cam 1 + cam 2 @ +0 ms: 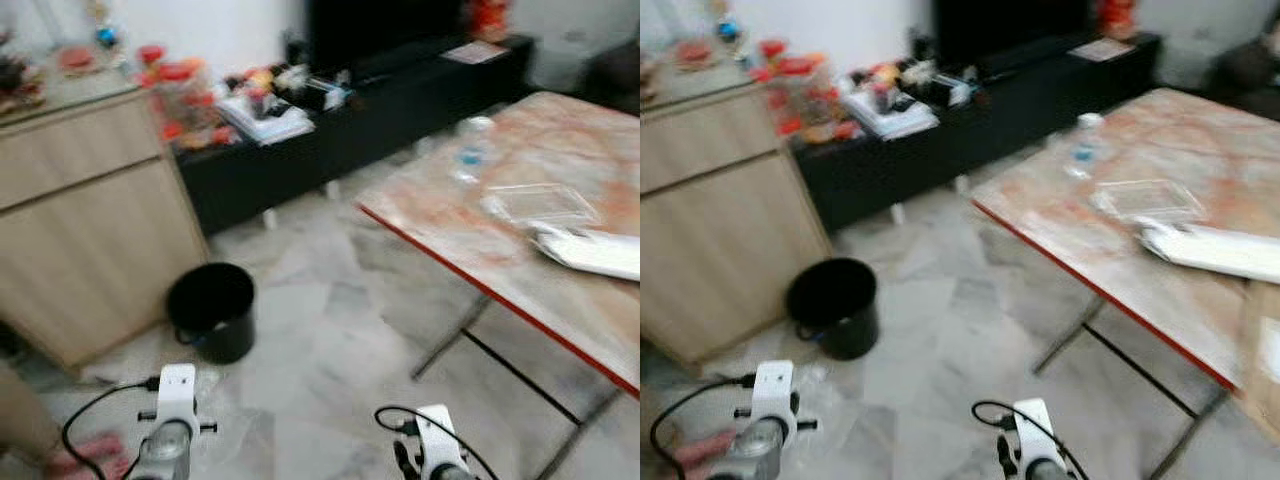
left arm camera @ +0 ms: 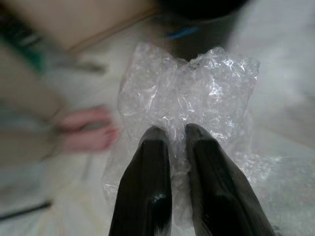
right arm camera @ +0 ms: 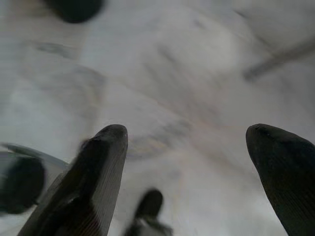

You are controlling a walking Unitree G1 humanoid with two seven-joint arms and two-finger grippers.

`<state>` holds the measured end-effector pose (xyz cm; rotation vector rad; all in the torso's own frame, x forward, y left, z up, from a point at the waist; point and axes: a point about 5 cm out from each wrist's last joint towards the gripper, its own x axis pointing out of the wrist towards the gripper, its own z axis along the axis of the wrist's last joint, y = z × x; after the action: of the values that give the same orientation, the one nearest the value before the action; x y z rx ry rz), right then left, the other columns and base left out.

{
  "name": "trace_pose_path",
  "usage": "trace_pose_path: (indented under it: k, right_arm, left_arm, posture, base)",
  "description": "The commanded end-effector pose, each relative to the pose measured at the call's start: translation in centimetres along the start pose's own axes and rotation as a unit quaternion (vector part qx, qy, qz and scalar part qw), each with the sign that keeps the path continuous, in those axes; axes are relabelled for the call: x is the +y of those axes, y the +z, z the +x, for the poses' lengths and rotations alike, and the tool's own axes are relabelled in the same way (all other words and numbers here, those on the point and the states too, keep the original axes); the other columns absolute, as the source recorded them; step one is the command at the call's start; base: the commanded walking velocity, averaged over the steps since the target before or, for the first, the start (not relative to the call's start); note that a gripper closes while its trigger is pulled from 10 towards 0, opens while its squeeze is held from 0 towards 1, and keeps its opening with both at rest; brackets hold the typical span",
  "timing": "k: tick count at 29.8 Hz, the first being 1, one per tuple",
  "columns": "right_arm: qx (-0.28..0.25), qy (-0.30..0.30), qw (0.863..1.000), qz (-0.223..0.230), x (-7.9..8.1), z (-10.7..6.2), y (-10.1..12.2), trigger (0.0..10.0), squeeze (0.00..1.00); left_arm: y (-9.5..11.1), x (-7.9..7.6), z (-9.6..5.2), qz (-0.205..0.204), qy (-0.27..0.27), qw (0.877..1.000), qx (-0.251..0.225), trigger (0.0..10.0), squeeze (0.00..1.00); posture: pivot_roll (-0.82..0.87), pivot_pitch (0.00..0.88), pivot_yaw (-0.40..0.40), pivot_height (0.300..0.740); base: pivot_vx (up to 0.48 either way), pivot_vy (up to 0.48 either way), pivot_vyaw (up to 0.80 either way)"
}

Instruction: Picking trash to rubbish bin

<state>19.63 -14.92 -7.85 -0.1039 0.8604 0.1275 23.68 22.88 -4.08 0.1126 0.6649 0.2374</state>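
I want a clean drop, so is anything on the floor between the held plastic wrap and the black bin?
Nothing visible. The left gripper is shut on the plastic wrap, and the floor ahead of it up to the black bin looks bare. The table stands off to the right.

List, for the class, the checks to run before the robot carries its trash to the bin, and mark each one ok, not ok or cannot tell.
1. Left gripper shut on the plastic wrap: ok.
2. Right gripper open and holding nothing: ok.
3. Bin upright on the floor, mouth open: ok.
4. Wrap already over the bin: not ok, the bin stands ahead of the left arm.
5. Path clear: cannot tell, a person's foot is near the wrap.
6. More trash left on the table: cannot tell, blurred.
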Motion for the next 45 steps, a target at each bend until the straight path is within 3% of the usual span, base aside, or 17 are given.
trace_pose_path:
  k: [1,9,35,45]
  right_arm:
    - [0.004,0.004,1.000,-0.005,0.1,-0.1,-0.3,10.0,0.00]
    - [0.004,0.004,1.000,-0.002,0.2,-0.1,-0.3,10.0,0.00]
    - [-0.012,0.014,1.000,0.020,0.6,0.2,0.7,10.0,0.00]
    - [-0.039,0.050,0.998,-0.017,1.5,0.5,2.4,10.0,0.00]
  left_arm:
    - [0.0,-0.2,0.0,-0.002,-0.001,1.000,0.001,10.0,0.00]
    - [0.1,0.0,0.0,-0.002,0.001,1.000,-0.001,10.0,0.00]
    - [1.3,-0.5,0.3,0.009,-0.009,1.000,-0.022,10.0,0.00]
    - [5.8,-2.4,0.8,0.083,-0.059,0.988,-0.115,10.0,0.00]
  posture:
    - [0.03,0.044,0.045,0.740]
    - [0.03,0.044,0.046,0.740]
    - [0.04,0.039,0.047,0.740]
    - [0.05,0.046,0.047,0.740]
  base:
    - [0.480,0.000,0.80]
    - [0.480,0.000,0.76]
    - [0.480,0.000,-0.09]
    - [0.272,0.000,0.00]
